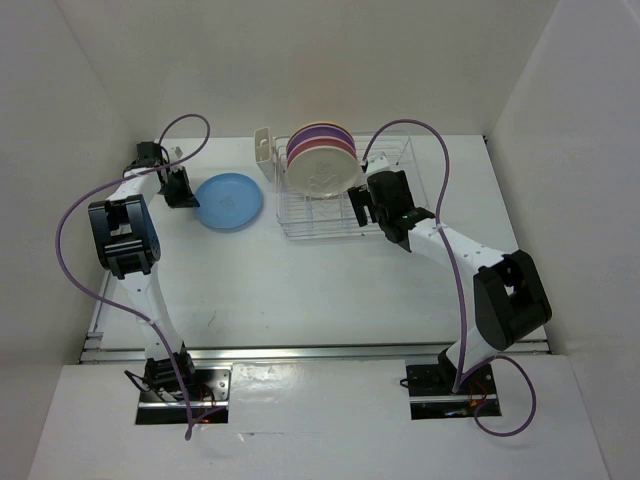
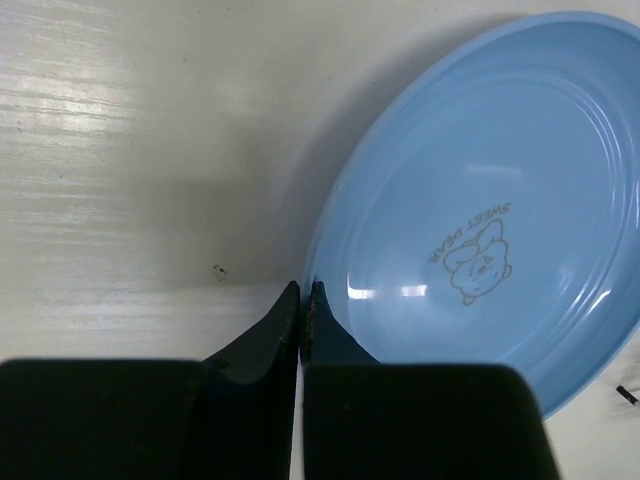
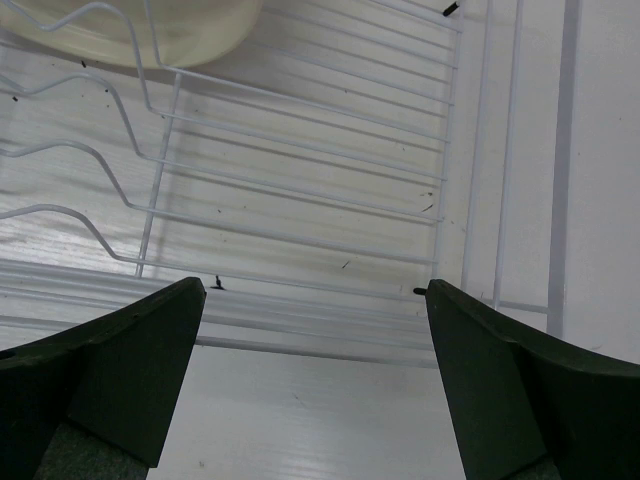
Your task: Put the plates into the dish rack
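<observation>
A sky blue plate (image 1: 229, 201) lies flat on the table, left of the dish rack (image 1: 395, 190). My left gripper (image 1: 180, 190) is at the plate's left edge. In the left wrist view the left gripper (image 2: 303, 292) is shut on the rim of the blue plate (image 2: 480, 200), one finger inside and one outside. A lavender plate (image 1: 318, 131), a pink plate (image 1: 322, 147) and a cream plate (image 1: 322, 172) stand upright in the rack's left half. My right gripper (image 1: 365, 205) hangs open over the rack's front right. In the right wrist view the right gripper (image 3: 315, 288) holds nothing, above the rack wires (image 3: 300, 180), with the cream plate (image 3: 150, 25) at the top left.
A small white cutlery cup (image 1: 265, 150) hangs on the rack's left end. White walls close in the table at the back and on both sides. Purple cables loop over both arms.
</observation>
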Robot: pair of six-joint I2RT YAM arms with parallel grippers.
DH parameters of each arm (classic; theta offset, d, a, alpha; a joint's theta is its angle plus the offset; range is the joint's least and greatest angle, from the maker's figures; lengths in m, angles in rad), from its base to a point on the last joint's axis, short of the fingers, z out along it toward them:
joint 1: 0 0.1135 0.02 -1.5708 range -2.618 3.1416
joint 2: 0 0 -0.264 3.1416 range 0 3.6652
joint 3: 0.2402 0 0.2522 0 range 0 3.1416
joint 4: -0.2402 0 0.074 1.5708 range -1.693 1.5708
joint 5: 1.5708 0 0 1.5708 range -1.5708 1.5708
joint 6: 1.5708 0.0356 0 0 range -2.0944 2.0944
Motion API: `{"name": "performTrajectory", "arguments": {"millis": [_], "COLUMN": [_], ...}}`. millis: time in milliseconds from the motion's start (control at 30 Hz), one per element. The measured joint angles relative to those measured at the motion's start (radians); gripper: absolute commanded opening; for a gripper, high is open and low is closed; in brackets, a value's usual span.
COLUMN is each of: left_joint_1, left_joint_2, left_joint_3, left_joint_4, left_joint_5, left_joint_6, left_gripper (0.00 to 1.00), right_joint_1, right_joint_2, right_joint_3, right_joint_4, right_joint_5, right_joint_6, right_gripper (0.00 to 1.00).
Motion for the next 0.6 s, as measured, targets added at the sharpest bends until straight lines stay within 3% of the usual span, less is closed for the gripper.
{"name": "performTrajectory", "arguments": {"millis": [200,333,600], "left_joint_1": [0.000,0.006,-0.026], "left_joint_2": [-0.036,-0.173,-0.673], "left_joint_3": [0.029,0.022,-0.203], "left_joint_4": [-0.036,0.015,0.547], "left_joint_5": [-0.002,0.025,0.175], "left_joint_6": [0.026,0.061,0.107], "left_gripper": [0.00,0.00,0.00], "right_joint_1": [0.000,0.000,0.000], "right_joint_2": [0.000,0.000,0.000], "right_joint_3": [0.000,0.000,0.000], "right_joint_4": [0.001,0.001,0.000], "right_joint_5": [0.000,-0.001,-0.008], "right_joint_6": [0.000,0.000,0.001], "right_gripper": [1.00,1.00,1.00]}}
